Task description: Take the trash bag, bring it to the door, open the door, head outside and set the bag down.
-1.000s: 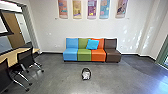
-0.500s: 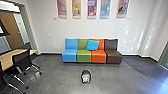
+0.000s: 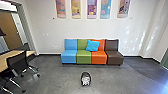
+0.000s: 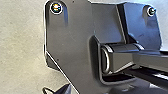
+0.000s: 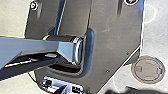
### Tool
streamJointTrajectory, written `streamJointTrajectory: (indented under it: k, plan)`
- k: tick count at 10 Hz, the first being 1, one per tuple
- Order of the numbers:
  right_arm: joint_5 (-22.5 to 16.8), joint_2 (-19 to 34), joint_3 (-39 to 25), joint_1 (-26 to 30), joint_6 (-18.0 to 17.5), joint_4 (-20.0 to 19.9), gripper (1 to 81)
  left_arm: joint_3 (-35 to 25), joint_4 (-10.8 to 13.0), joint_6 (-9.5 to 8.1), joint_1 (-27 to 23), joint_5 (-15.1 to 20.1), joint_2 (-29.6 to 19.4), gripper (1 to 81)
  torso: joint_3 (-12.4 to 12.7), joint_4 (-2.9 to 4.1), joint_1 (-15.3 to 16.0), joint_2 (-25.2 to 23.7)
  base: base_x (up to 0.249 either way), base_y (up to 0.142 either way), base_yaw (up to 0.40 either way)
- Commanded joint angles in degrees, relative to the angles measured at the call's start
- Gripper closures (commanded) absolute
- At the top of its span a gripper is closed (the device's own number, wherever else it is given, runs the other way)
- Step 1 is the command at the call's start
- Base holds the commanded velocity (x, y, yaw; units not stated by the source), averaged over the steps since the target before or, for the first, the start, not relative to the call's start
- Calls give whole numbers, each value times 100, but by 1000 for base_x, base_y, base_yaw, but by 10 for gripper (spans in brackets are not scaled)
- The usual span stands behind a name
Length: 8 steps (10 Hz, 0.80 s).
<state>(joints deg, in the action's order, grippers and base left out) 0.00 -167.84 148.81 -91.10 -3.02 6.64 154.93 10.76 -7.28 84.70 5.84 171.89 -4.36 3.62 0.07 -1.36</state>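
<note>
From where I operate, I cannot tell if the left gripper or the right gripper is apart or together, and I cannot tell what either one holds. The trash bag (image 3: 85, 79) is on the floor (image 3: 52, 77), in the middle, on the near side of the sofa (image 3: 83, 58) and apart from it. It looks dark, with a pale front, but its folds and its mouth are too small for me to make out. On the sofa, one blue cushion (image 3: 92, 45) leans where the green and the orange parts meet.

At the left, the table (image 3: 5, 60) is cut off by the border of my view, and its top is partly hidden behind a black chair (image 3: 18, 62). The wall hangings (image 3: 91, 10) on the far wall are also cut at their top. In the right wrist view I see a round floor cover (image 5: 147, 75); near it is a dark, jagged shape, cut off, which I cannot identify.
</note>
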Motion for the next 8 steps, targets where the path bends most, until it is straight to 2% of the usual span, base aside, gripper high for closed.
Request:
streamJointTrajectory:
  k: [1, 8]
  plan:
    - [-334, 37, -20, 201, 12, 12, 10, -6, 5, 42, -256, 330, -22, 10, 0, 0, 0, 0, 171, 0, 0]
    - [-308, 55, -20, 193, 12, -5, 10, -6, -4, 42, -248, 331, -14, 10, 0, 0, 0, 0, 171, 0, 0]
